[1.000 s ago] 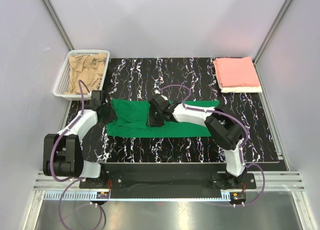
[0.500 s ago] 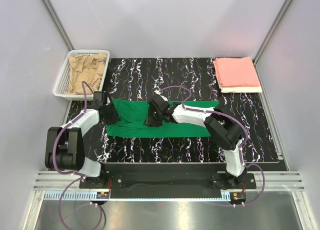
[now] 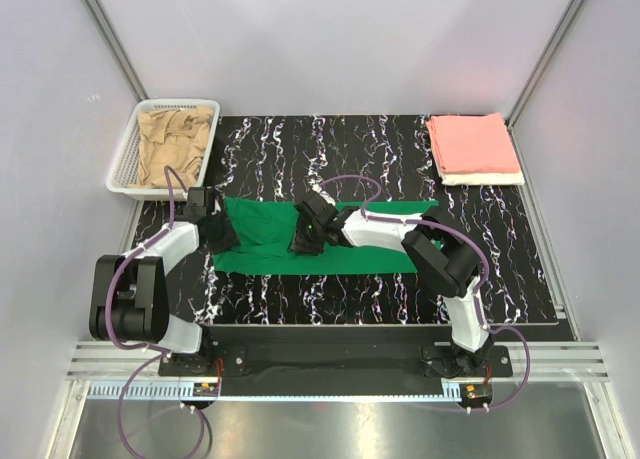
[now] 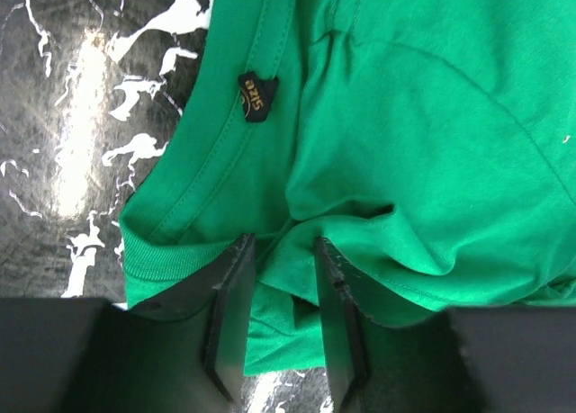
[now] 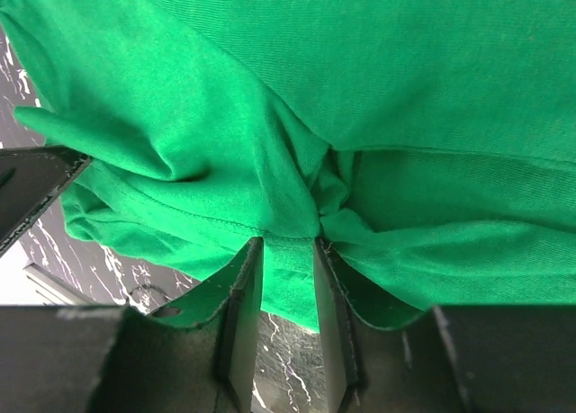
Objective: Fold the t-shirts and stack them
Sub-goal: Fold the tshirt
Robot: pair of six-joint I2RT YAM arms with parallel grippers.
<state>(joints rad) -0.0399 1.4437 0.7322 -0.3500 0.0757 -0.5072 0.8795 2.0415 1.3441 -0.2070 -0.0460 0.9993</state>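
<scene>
The left end effector [image 4: 279, 251] is closing on the green t-shirt [image 4: 432, 116] near its collar [image 4: 193, 197]; the right end effector [image 5: 286, 246] is closing on its middle. Raising both evenly would keep the fold straight.

Robot lab cell, aluminium frame [image 3: 110, 39], white walls [image 3: 330, 39]

On the table [image 3: 300, 144], the spread t-shirt [image 3: 372, 251] runs from the left gripper [image 3: 224, 236] rightward past the right gripper [image 3: 303, 242]. Behind the left gripper, a basket [image 3: 124, 165] holds a crumpled t-shirt [image 3: 176, 142]. Well behind-right of the right gripper, a folded t-shirt [image 3: 472, 143] lies on a bottom t-shirt [image 3: 486, 179].
</scene>
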